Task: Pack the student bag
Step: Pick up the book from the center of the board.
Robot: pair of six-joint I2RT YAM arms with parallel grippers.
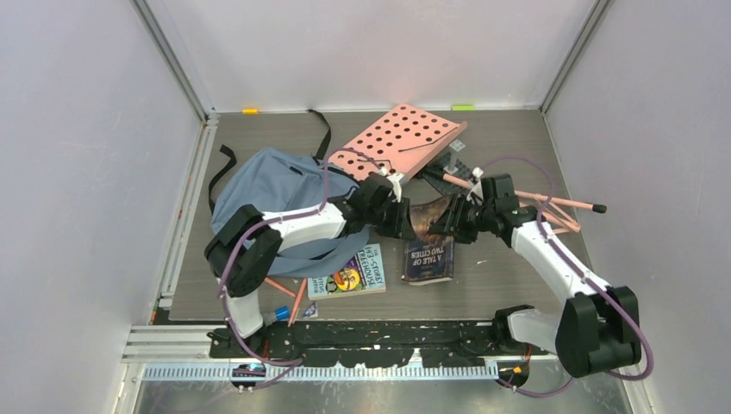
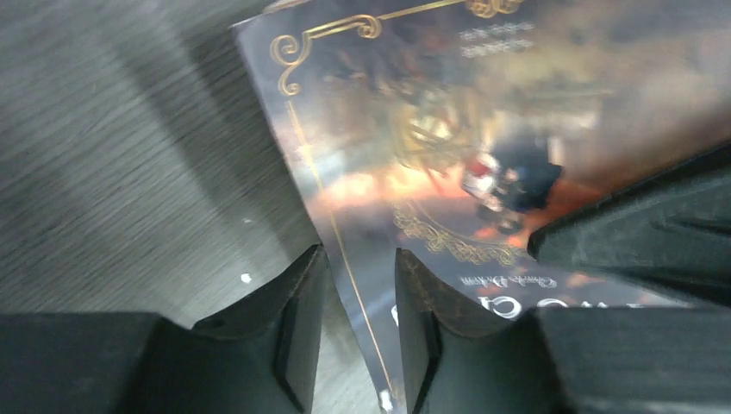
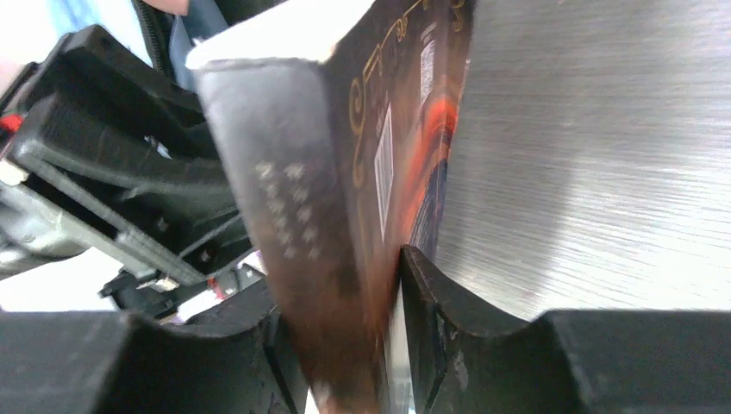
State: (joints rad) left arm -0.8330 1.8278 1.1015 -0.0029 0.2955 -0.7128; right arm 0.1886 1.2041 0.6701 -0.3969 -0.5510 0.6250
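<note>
The dusty-blue student bag point(image 1: 259, 185) lies at the left of the table, with my left arm lying across it. My right gripper point(image 1: 452, 222) is shut on a dark book with gold ornament point(image 1: 428, 216) and holds it on edge above the table. In the right wrist view the book point(image 3: 345, 172) fills the right gripper point(image 3: 345, 285). My left gripper point(image 1: 403, 220) faces the book from the left. In the left wrist view the left gripper point(image 2: 360, 285) has its jaws apart, and the edge of the cover point(image 2: 414, 172) runs between them.
The book in my right gripper is titled A Tale of Two Cities point(image 1: 428, 261). A colourful book point(image 1: 349, 274) and pencils point(image 1: 289, 297) lie by the bag. The pink perforated board point(image 1: 401, 138) leans at the back. Pink rods point(image 1: 560, 207) lie to the right.
</note>
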